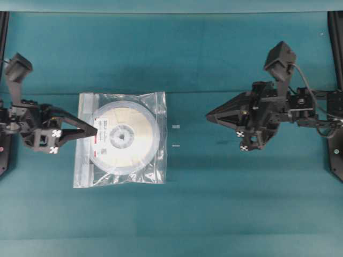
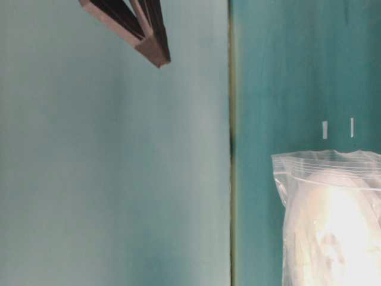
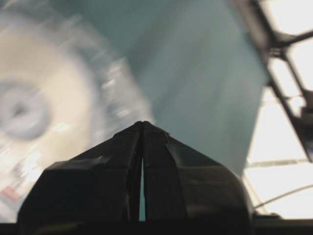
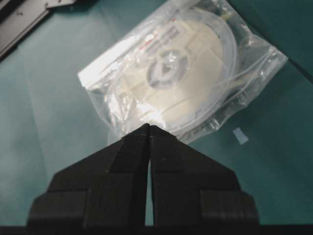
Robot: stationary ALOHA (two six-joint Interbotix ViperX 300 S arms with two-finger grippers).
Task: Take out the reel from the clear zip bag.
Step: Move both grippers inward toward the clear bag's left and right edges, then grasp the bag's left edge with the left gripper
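A: Status: reel (image 1: 122, 137) sits fully inside the clear zip bag (image 1: 156, 107), flat on the desk (image 1: 225, 203). Whitish zip strip runs along the bag edge nearest the left claw (image 1: 92, 130).

B: Claws?

A: Both pressed together, holding nothing. Left tip is over the bag's zip edge, by the reel's label; can't tell if it touches. Right claw (image 1: 210, 114) is well apart from the bag, on the side away from the zip, past two small tape marks (image 1: 176, 127).

B: So step in hand is the approach. My call: spread both claws before descending. One pins the closed edge of the bag, the other works the zip strip.

A: Agreed. Pinch film only, not the reel rim, or bag and reel lift together. Film is crinkled and slippery; grip near a corner.
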